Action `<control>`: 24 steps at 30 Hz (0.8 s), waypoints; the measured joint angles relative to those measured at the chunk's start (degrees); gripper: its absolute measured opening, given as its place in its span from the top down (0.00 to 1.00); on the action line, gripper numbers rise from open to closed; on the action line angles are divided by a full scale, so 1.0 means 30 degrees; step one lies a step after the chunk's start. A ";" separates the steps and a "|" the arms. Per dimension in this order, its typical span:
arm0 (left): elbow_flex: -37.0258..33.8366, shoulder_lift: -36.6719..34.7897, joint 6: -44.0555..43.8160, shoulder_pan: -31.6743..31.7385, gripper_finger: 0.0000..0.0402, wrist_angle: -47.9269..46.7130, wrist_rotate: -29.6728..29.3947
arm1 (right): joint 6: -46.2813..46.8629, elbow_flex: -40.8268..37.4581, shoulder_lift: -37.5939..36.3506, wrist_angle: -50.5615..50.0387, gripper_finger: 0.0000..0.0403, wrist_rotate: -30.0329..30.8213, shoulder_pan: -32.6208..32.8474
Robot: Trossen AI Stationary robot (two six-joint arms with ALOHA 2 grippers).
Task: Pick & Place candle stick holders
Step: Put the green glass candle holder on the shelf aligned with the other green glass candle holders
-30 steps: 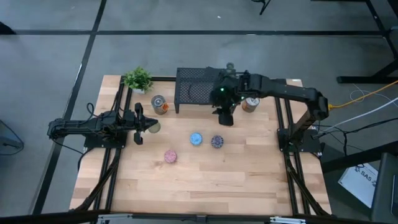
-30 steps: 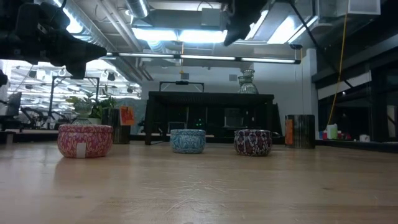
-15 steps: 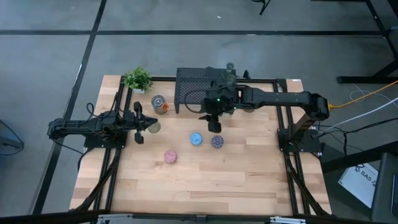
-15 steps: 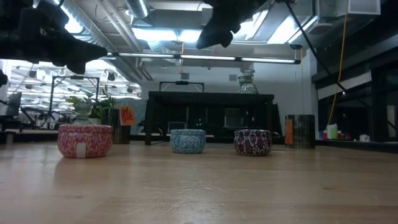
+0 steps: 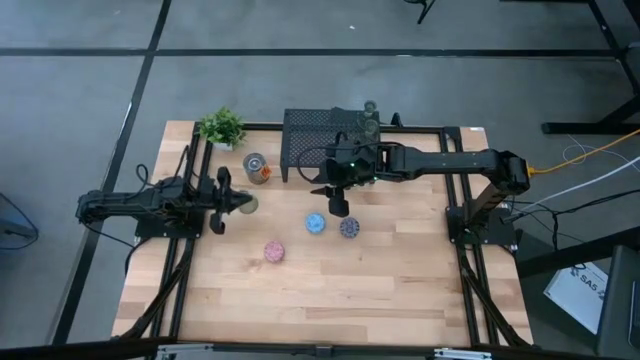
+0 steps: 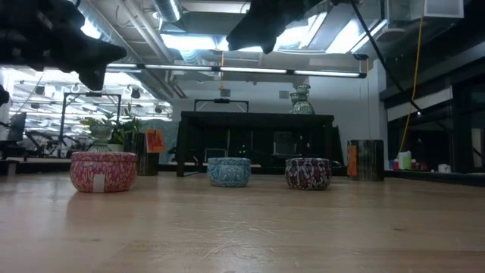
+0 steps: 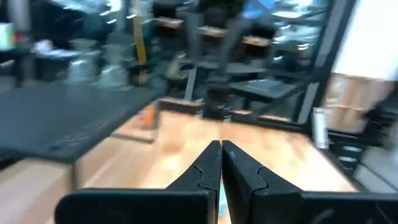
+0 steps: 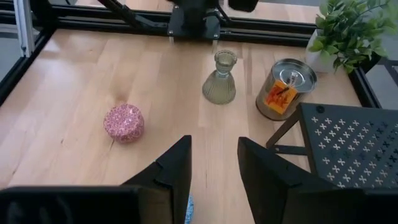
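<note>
I see 3 patterned round tin holders in a loose row on my pale blond wooden table (image 5: 400,270): a pink speckled holder (image 5: 274,251) with a white label on its side, a light blue holder (image 5: 316,223) with a fine white print, and a dark purple holder (image 5: 349,228) with a pale floral print. The clear greenish glass holder (image 8: 220,79) looks faintly olive. The silver tin holder (image 8: 285,88) carries an orange label. The small potted plant (image 5: 222,127) is bright green, and the black metal mesh stand (image 8: 354,146) has a grid of small cross-shaped cutouts.
</note>
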 joint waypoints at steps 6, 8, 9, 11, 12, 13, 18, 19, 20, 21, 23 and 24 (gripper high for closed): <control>0.3432 0.2907 -0.0789 -0.0005 0.99 -0.5475 -0.2014 | -0.0092 -0.0005 0.0000 0.0172 0.67 0.0000 0.0000; 0.4551 0.4284 -0.1054 -0.0002 1.00 -0.6554 -0.2497 | -0.0102 -0.0005 0.0000 0.0238 0.67 0.0000 -0.0042; 0.5087 0.4984 -0.1271 -0.0001 1.00 -0.7055 -0.2708 | -0.0116 -0.0005 0.0000 0.0318 0.67 0.0000 -0.0043; 0.6191 0.6419 -0.2054 -0.0005 1.00 -0.8370 -0.3187 | -0.0165 -0.0005 0.0000 0.0377 0.67 0.0000 -0.0044; 0.6704 0.7123 -0.2402 -0.0005 1.00 -0.9122 -0.3465 | -0.0232 -0.0005 0.0000 0.0444 0.67 0.0000 -0.0044; 0.7244 0.7896 -0.2708 -0.0004 1.00 -1.0049 -0.3730 | -0.0392 -0.0005 0.0000 0.0463 0.67 0.0000 -0.0044; 0.9937 1.1796 -0.4005 -0.0005 1.00 -1.4298 -0.3751 | -0.0769 -0.0005 0.0000 0.0470 0.67 0.0000 -0.0051; 1.0431 1.2565 -0.4204 -0.0005 1.00 -1.5114 -0.3612 | -0.0897 -0.0005 0.0000 0.0470 0.67 0.0000 -0.0051; 1.0906 1.3254 -0.4283 -0.0005 1.00 -1.5997 -0.3480 | -0.1030 -0.0005 0.0000 0.0470 0.67 -0.0001 -0.0051; 1.1333 1.3912 -0.4304 -0.0005 1.00 -1.6824 -0.3435 | -0.1108 -0.0005 0.0000 0.0463 0.67 0.0000 -0.0051; 1.2055 1.5133 -0.4316 -0.0005 1.00 -1.8234 -0.3591 | -0.1166 -0.0005 0.0000 0.0468 0.67 0.0000 -0.0051; 1.2314 1.5637 -0.4309 0.0002 1.00 -1.8602 -0.3824 | -0.1166 -0.0005 0.0000 0.0468 0.67 0.0000 -0.0051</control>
